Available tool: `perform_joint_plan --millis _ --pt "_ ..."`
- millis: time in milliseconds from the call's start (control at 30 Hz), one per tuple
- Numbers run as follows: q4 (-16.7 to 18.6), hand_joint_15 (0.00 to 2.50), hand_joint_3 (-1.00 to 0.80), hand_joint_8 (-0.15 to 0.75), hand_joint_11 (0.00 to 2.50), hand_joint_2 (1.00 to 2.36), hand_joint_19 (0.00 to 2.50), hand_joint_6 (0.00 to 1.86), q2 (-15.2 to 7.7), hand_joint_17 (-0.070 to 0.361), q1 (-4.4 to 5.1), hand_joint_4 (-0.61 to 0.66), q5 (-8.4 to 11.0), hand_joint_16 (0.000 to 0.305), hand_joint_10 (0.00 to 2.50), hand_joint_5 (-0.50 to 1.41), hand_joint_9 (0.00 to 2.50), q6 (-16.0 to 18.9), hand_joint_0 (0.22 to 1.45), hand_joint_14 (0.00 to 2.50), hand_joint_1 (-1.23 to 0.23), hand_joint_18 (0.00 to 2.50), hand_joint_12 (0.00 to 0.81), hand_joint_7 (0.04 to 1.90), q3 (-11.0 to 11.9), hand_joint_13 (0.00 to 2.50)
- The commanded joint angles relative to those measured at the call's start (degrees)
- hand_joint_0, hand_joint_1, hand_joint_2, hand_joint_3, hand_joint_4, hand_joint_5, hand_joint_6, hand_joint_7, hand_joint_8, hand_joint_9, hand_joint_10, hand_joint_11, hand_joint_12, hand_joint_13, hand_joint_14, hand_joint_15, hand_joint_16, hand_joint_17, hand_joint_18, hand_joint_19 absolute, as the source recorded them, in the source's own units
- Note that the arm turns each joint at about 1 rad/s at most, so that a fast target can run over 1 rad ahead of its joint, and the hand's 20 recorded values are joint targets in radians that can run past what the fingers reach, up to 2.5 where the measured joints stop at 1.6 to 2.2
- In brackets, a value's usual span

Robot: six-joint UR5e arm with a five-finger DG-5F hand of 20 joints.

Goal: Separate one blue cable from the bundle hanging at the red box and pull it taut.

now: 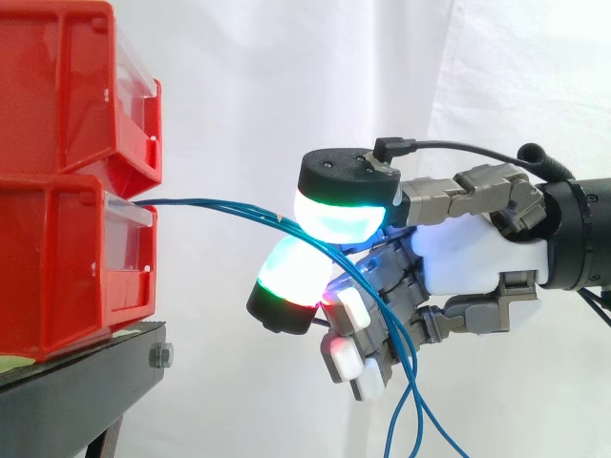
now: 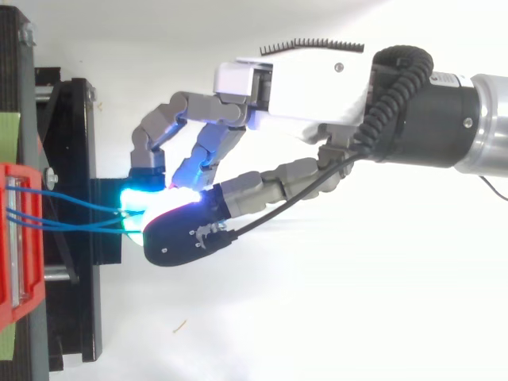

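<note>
Robot hand [image 1: 473, 253] looks pinched shut on the blue cables [image 1: 220, 205] just out from the red box [image 1: 67, 258], but several strands seem caught, so pulling could drag the whole bundle

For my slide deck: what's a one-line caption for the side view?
Robot hand pinches blue cables from the lower red bin between glowing fingertips, loose ends hanging below.
</note>
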Motion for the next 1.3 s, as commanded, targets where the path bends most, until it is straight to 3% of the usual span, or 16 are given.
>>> perform_joint_plan --millis 0,400,500,600,633,700,800,867,1000,1100,1267 --pt "0.1 0.56 -0.19 0.329 0.81 1.01 0.63 0.91 0.0 0.104 -0.02 0.14 0.7 0.046 0.01 -0.2 0.94 0.0 0.64 0.02 -0.83 0.77 0.361 0.93 -0.01 0.9" --pt "0.1 0.56 -0.5 0.31 0.82 1.0 0.6 0.92 0.0 0.097 -0.02 0.15 0.96 0.043 0.02 -0.19 0.93 0.09 0.73 0.02 -0.89 0.78 0.345 0.93 -0.01 0.89" --pt "0.1 0.57 -0.5 0.312 0.84 1.0 0.6 0.92 0.0 0.096 -0.02 0.15 0.87 0.043 0.01 -0.19 0.96 0.09 0.7 0.02 -0.88 0.79 0.342 0.93 -0.01 0.9" --pt "0.1 0.58 -0.5 0.322 0.84 1.0 0.63 0.91 0.0 0.098 -0.02 0.16 0.87 0.043 0.01 -0.17 1.01 0.09 0.55 0.02 -0.78 0.8 0.349 0.95 -0.01 0.93" --pt "0.1 0.58 -0.5 0.322 0.84 1.0 0.63 0.91 0.0 0.098 -0.02 0.16 0.87 0.043 0.01 -0.17 1.01 0.09 0.55 0.02 -0.78 0.8 0.349 0.95 -0.01 0.93" --pt "0.1 0.58 -0.5 0.336 0.81 1.0 0.65 0.88 0.0 0.1 -0.02 0.16 0.96 0.044 0.01 -0.15 1.08 0.09 0.51 0.02 -0.65 0.84 0.359 0.96 -0.01 0.98" --pt "0.19 0.58 -0.5 0.331 0.8 1.0 0.68 0.86 -0.09 0.096 -0.02 0.16 0.96 0.043 0.01 -0.14 1.12 0.09 0.54 0.02 -0.51 0.83 0.351 1.0 -0.01 0.99" --pt "0.19 0.61 -0.48 0.318 0.84 1.0 0.74 0.84 0.0 0.09 -0.02 0.12 0.96 0.04 0.02 -0.13 1.17 0.18 0.63 0.02 -0.42 0.81 0.343 1.05 -0.01 1.0" --pt "0.19 0.59 -0.21 0.375 0.85 1.01 0.7 0.85 0.0 0.115 -0.02 0.16 0.96 0.051 0.01 -0.14 1.19 0.18 0.6 0.02 -0.55 0.89 0.4 0.98 -0.01 1.03" --pt "0.19 0.59 -0.14 0.372 0.89 1.01 0.68 0.89 0.0 0.125 0.15 0.18 0.96 0.055 0.01 -0.17 1.05 0.26 0.6 0.02 -0.71 0.92 0.418 0.93 -0.01 1.01" --pt "0.19 0.62 -0.16 0.331 0.97 1.01 0.71 0.92 0.0 0.115 0.24 0.16 1.49 0.051 0.01 -0.2 0.93 0.26 0.63 0.02 -0.79 0.87 0.377 0.88 -0.01 0.95"
